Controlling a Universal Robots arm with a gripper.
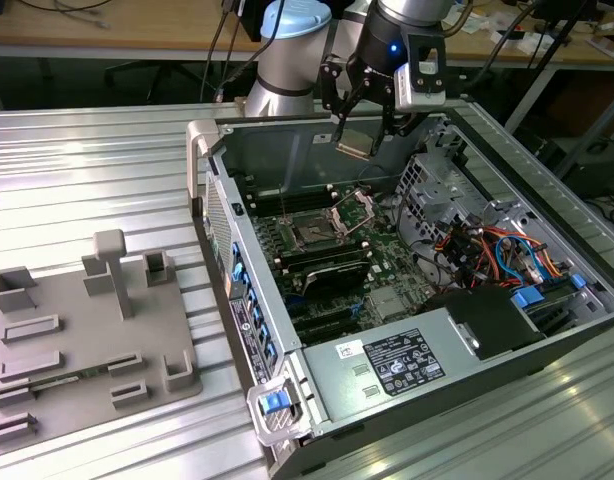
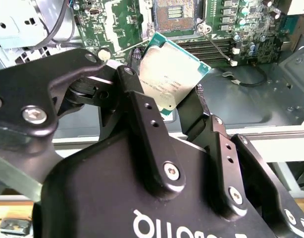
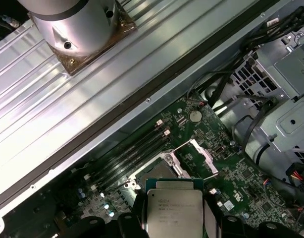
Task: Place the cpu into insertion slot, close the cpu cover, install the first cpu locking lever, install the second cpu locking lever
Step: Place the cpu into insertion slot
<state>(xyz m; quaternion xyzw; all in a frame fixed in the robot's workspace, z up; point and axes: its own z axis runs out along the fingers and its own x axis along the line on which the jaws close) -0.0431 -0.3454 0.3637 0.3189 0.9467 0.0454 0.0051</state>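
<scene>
My gripper [image 1: 360,132] hangs above the rear of the open computer case, shut on the cpu [image 1: 355,144]. In the second wrist view the cpu [image 2: 167,74] shows its silvery face and green edge, clamped between two black fingers [image 2: 142,114]. Below and ahead on the green board lies the insertion slot [image 1: 312,233], a dark square socket that stands uncovered. The cpu cover [image 1: 353,207] is swung up at the socket's side. In the first wrist view the cpu [image 3: 174,212] hovers just short of the insertion slot [image 3: 153,173] and the raised cpu cover [image 3: 201,156].
The case's metal walls [image 1: 287,150] ring the board. Black memory slots [image 1: 322,262] run beside the socket. A drive cage and coloured cables [image 1: 487,250] fill the exterior view's right. A grey fixture plate [image 1: 77,340] lies on the ribbed table at the left.
</scene>
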